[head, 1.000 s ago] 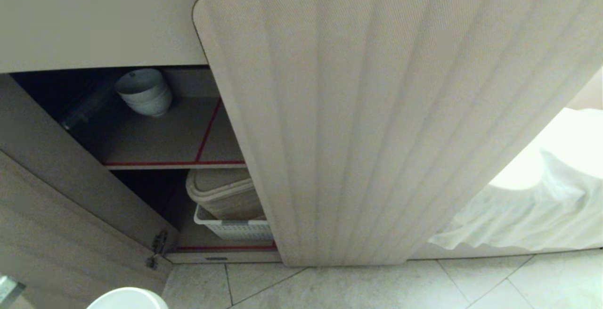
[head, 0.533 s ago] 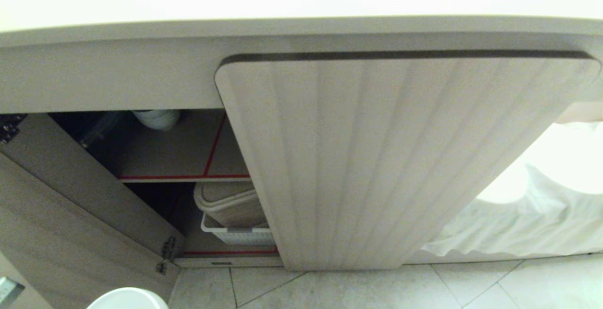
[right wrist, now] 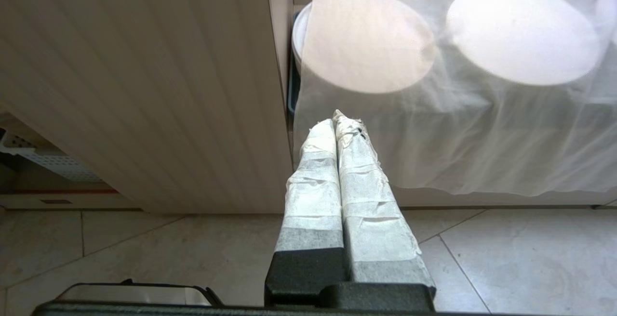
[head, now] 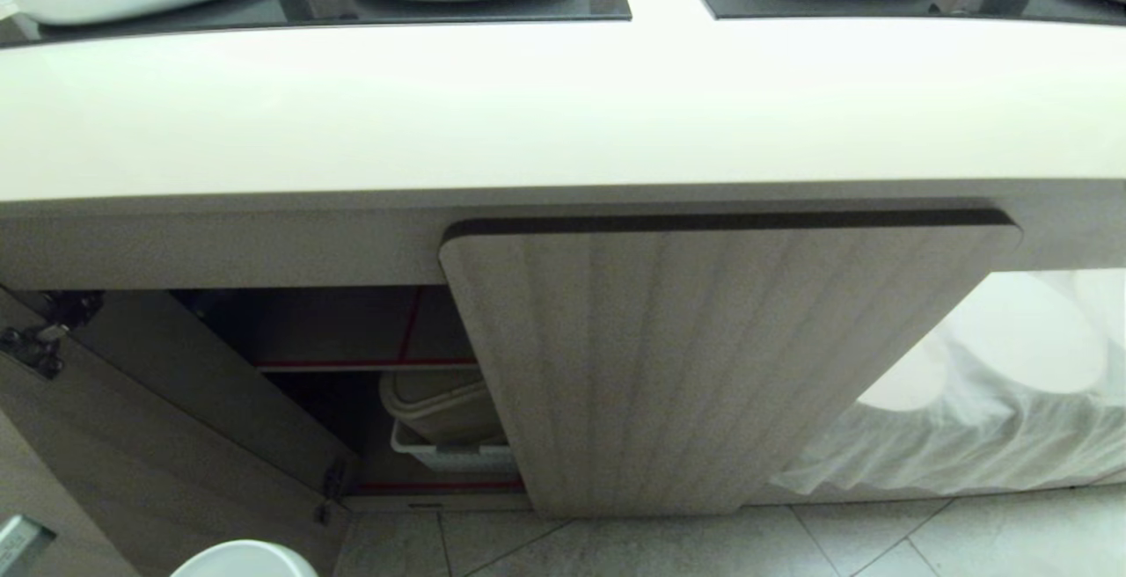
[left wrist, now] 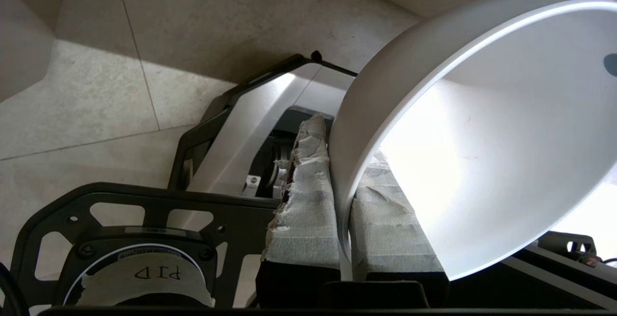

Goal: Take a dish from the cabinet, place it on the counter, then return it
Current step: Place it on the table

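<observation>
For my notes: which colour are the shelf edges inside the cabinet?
Red strips edge the shelves; head view.

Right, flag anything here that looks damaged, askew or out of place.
The white tape wrapped round the left tool's fingers is frayed and torn along its edge. The bowl is pinched by its rim in the left tool and hangs tilted. The cabinet's left door stands open. Nothing is spilled.

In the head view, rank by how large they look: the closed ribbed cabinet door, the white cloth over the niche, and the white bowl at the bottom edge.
1. Closed ribbed door, largest.
2. White cloth.
3. Bowl, smallest as seen, though only its rim shows, so this is unsure.
</observation>
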Controlling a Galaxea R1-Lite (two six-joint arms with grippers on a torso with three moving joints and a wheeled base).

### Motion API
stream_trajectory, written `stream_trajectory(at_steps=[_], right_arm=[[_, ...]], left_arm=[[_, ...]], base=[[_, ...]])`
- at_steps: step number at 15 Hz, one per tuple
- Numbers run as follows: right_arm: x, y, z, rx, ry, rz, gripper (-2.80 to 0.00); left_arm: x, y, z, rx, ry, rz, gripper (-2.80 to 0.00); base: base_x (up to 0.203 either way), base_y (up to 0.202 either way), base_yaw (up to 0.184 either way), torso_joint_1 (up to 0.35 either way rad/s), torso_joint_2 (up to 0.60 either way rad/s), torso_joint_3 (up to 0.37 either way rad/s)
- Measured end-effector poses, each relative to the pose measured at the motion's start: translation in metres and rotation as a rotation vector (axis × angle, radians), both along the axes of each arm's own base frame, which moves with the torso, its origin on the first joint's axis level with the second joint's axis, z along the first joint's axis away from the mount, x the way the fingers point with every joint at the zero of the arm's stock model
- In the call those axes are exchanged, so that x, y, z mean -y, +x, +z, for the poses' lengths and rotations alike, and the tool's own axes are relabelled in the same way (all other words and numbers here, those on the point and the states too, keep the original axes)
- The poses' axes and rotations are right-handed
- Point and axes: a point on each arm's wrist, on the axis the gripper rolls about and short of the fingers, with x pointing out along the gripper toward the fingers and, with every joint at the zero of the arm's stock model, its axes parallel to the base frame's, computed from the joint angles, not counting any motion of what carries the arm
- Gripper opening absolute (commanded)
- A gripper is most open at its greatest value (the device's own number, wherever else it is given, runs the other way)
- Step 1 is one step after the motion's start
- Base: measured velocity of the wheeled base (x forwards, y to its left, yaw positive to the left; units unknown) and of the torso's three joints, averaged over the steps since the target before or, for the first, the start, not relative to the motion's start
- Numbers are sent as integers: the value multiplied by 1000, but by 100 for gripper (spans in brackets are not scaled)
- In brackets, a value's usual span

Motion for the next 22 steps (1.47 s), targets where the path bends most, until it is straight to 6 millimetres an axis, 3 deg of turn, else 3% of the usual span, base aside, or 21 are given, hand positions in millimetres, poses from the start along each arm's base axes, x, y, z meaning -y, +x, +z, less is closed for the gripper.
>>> stream_trajectory(at_steps=[14,22], right_arm=[[0,0,0,0,0,0,-280],[0,0,0,0,1,0,-280]], left_arm=[[2,-1,-2,-46,8,-53,-280],[3,-4,-4,-83,16,-95,-280]], base=[[0,0,0,239,-521,-285],[0,0,0,33,-69,-40]])
